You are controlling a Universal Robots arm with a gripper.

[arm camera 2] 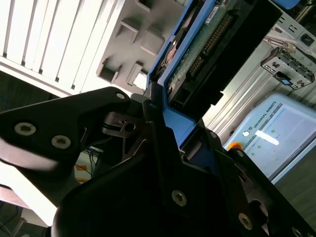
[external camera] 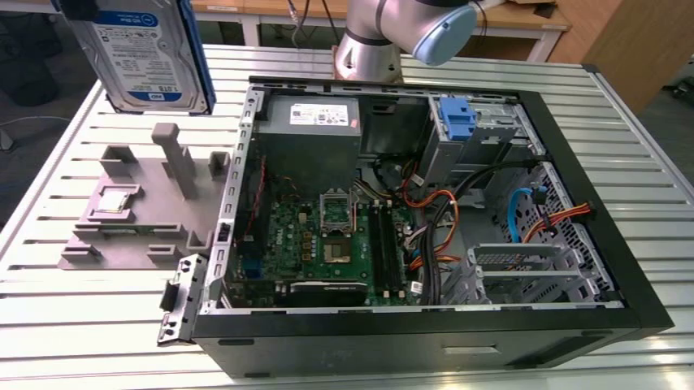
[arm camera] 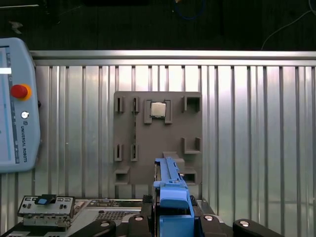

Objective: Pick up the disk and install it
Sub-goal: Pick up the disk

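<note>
Slatted metal table is carrying an open black PC case, w/ bare strips running along the table edges. Grey plastic fixture is sitting just beside the case. The disk — flat, silver, blue-framed — is hanging upright above the fixture, w/ the gripper clamping its carrier.

disk — above fixture | case — exterior view's right of fixture
</note>
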